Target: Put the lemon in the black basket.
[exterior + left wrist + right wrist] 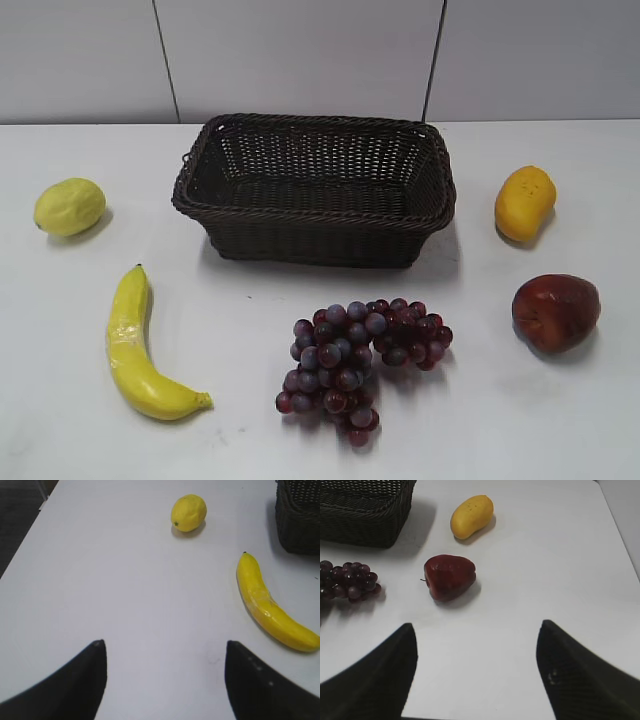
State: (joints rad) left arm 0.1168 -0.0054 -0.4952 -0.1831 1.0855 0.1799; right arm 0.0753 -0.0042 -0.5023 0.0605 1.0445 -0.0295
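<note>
The lemon [69,206] is a small pale yellow-green oval lying on the white table at the far left, left of the black basket [314,232], a large dark woven basket at the back middle. In the left wrist view the lemon [188,512] lies far ahead of my left gripper [165,647], which is open and empty over bare table; a corner of the basket [300,515] shows at top right. My right gripper [477,630] is open and empty; the basket [365,510] shows at its top left. Neither gripper shows in the exterior view.
A banana [140,350] lies front left, between the left gripper and the basket in the left wrist view [272,607]. Purple grapes [355,360] lie in front of the basket. An orange-yellow oblong fruit [524,203] and a dark red fruit [556,312] lie at the right.
</note>
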